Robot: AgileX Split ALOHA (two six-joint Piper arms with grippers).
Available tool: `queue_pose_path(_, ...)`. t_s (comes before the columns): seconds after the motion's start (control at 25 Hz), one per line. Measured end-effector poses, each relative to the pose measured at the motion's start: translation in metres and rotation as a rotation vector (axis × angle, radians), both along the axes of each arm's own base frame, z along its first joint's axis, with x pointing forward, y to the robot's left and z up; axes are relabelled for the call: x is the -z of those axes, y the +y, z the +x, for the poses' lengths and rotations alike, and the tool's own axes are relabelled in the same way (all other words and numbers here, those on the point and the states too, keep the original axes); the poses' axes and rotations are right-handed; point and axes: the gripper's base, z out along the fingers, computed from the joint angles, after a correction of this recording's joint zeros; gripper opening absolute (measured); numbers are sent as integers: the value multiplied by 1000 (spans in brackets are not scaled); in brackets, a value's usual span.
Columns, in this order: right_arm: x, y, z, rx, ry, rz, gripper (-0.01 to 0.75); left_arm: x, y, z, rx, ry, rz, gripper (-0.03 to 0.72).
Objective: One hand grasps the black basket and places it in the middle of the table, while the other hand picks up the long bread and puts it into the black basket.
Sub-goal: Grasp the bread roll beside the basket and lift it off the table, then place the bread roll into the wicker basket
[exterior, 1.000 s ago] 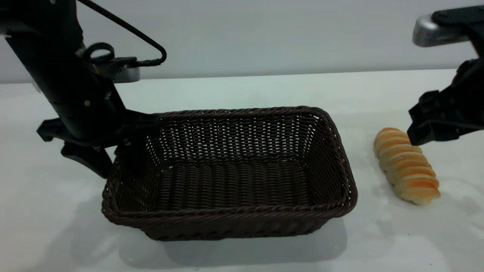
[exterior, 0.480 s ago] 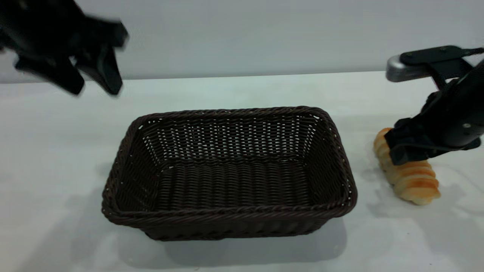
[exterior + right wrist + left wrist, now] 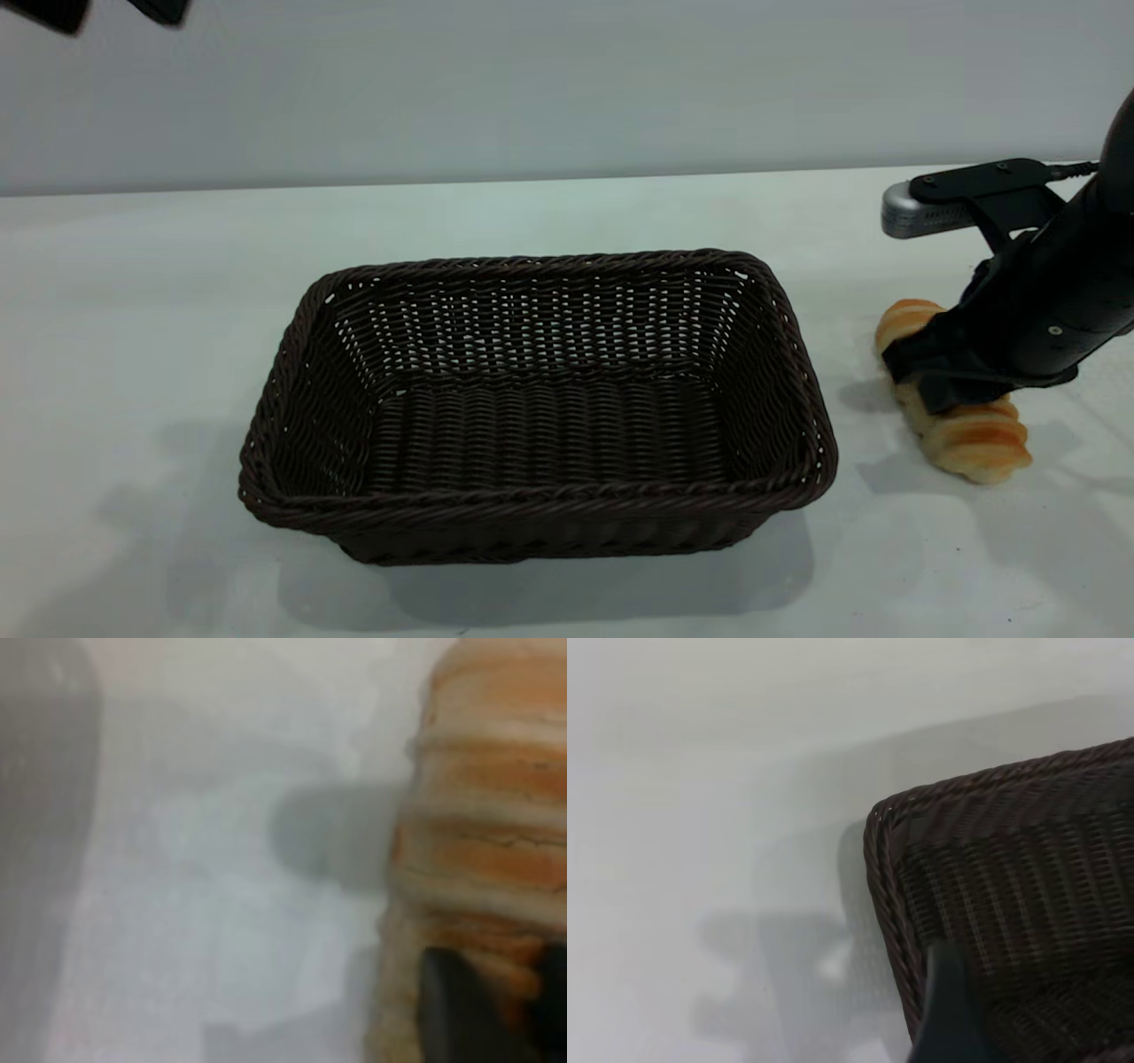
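Long bread (image 3: 966,425) on table (image 3: 567,213), right gripper (image 3: 943,377) tilted down over it, jaws seemingly pinching it.

R arm (image 3: 1054,310): bulky matte-black housing w/ small silver screw; above it a flat black bracket (image 3: 979,182) w/ 2 screws, on a silver-grey oblong block (image 3: 912,217).

Right gripper (image 3: 930,377) low at table level; left gripper (image 3: 106,11) raised high.
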Motion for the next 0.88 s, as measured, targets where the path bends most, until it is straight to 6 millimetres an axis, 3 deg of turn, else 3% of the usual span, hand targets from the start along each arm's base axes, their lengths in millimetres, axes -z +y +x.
queue_pose_path(0.08,-1,-7,0,5,11,-2,51,-5,2,-5,0,-3,-1,571)
queue_pose_path(0.24,-15,-26,2,45,19,17,31,-9,5,-13,2,6,5,571)
queue_pose_path(0.48,-84,-31,4,51,-142,54,31,-10,10,-20,9,35,62,571)
queue_pose_path(0.68,-138,1,-11,-62,-247,99,30,-13,12,-24,8,36,66,571)
queue_pose_path(0.88,-152,62,-34,-266,-245,140,30,-23,16,-34,7,17,61,571)
